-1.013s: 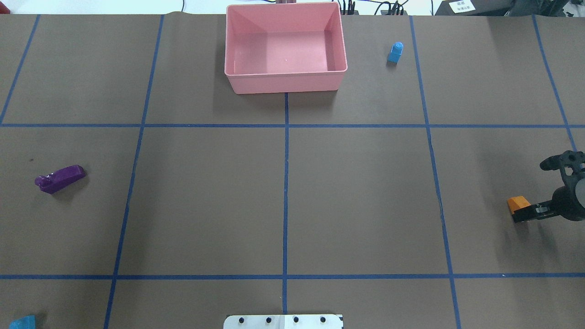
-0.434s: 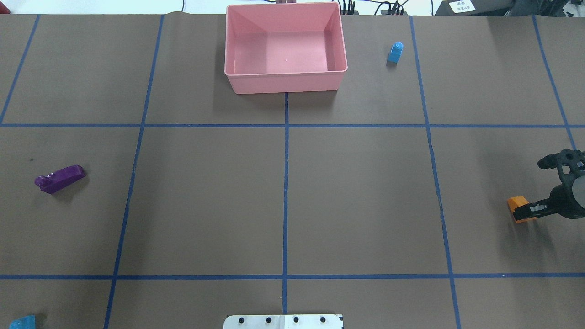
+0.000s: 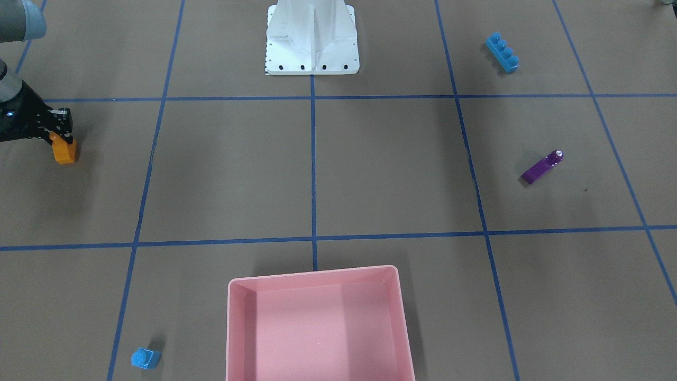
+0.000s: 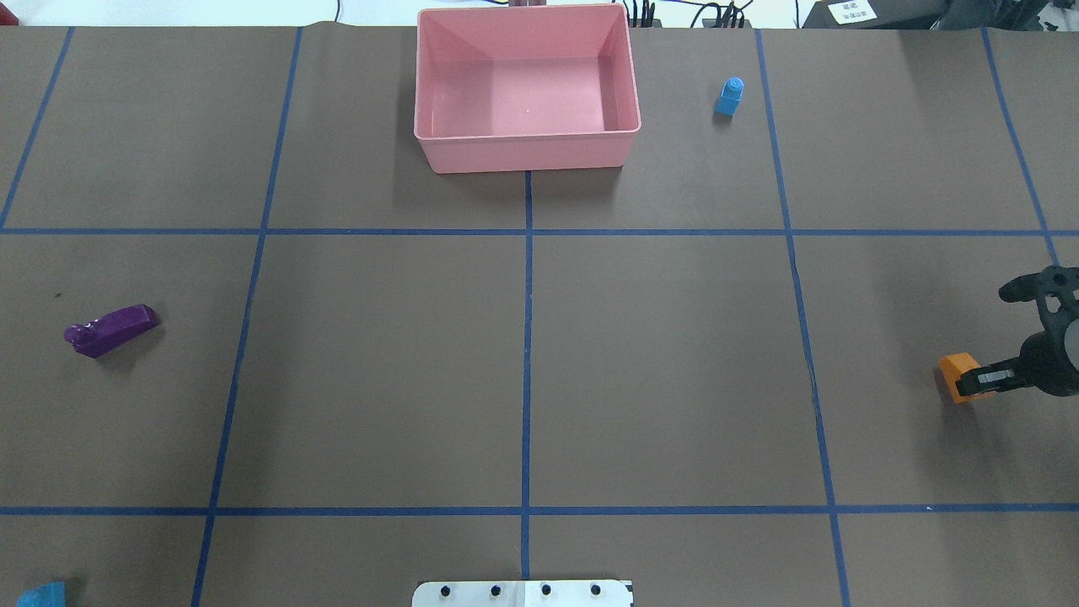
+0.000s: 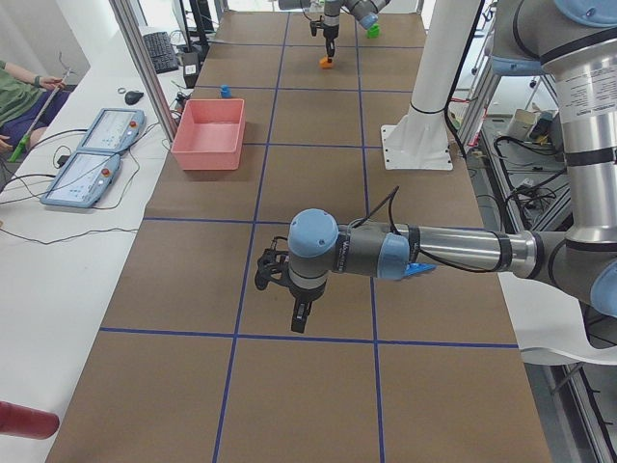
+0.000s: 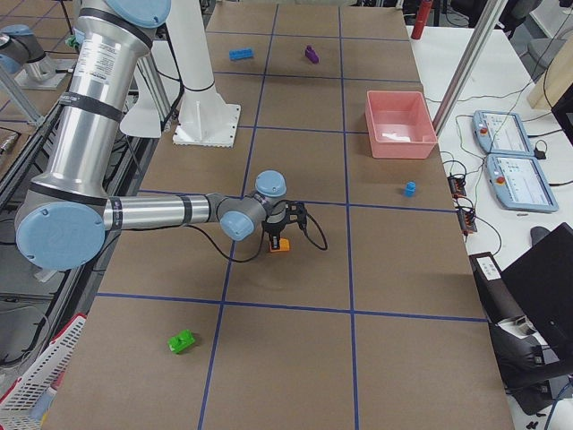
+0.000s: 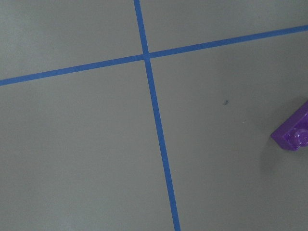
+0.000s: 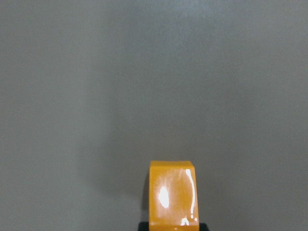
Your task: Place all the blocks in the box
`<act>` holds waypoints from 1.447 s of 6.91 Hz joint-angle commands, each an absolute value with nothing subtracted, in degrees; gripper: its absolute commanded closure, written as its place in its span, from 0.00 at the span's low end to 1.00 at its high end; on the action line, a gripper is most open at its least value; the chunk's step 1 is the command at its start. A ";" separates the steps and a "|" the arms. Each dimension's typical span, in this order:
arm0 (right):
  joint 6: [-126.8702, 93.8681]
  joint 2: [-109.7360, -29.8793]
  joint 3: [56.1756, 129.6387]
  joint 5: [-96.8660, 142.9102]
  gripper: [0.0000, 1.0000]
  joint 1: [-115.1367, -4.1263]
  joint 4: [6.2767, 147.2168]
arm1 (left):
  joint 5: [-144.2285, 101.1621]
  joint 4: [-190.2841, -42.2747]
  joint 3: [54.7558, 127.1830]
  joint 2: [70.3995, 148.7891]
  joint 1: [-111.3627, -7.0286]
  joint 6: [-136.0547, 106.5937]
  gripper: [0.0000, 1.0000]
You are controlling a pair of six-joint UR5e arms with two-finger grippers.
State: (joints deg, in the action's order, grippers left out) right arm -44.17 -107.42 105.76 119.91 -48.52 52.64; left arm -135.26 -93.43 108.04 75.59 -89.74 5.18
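My right gripper (image 4: 971,381) is shut on the orange block (image 4: 955,373) near the table's right edge; it also shows low down in the right wrist view as the orange block (image 8: 172,195). The pink box (image 4: 527,153) stands at the far middle with no blocks in it. The small blue cube (image 4: 729,95) sits to its right. The purple wedge (image 4: 111,329) lies at the left, and the long blue block (image 3: 502,52) lies at the near left. The green block (image 6: 183,341) sits on the table beyond my right gripper. My left gripper (image 5: 299,316) hovers near the purple wedge (image 7: 293,132); I cannot tell whether it is open or shut.
The white robot base (image 3: 312,47) stands at the table's near middle edge. Blue tape lines divide the brown table (image 4: 657,362) into squares. Two tablets (image 5: 101,149) and cables lie on a side bench beyond the box.
The right gripper has shifted slightly toward the far side, and it has now closed on the orange block. The other blocks have not moved.
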 commanded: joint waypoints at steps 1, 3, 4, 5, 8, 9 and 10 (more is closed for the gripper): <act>-44.12 -104.09 109.49 120.85 1.00 -52.72 53.34 | -135.26 -93.43 108.11 75.59 -89.74 5.19 0.00; -44.47 -89.56 107.94 120.67 1.00 -53.87 60.92 | -135.35 -93.43 108.19 75.59 -89.74 5.19 0.00; -45.95 -80.16 107.93 120.67 1.00 -54.75 72.13 | -135.35 -93.51 108.11 75.67 -89.74 5.27 0.00; -48.84 -69.19 106.89 120.59 1.00 -55.19 83.21 | -135.35 -93.52 108.19 75.67 -89.74 5.27 0.00; -52.73 -38.59 80.00 120.32 1.00 -54.84 90.44 | -135.35 -93.52 108.19 75.85 -89.65 5.27 0.00; -52.30 -31.45 69.97 119.97 1.00 -54.84 90.09 | -135.35 -93.52 108.28 75.85 -89.65 5.27 0.00; -52.29 -25.72 60.13 119.19 1.00 -54.84 85.82 | -135.35 -93.52 108.11 75.85 -89.65 5.36 0.00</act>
State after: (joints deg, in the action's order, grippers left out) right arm -52.33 -33.65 72.17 119.91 -54.86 89.01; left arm -135.35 -93.52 108.21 75.83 -89.65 5.30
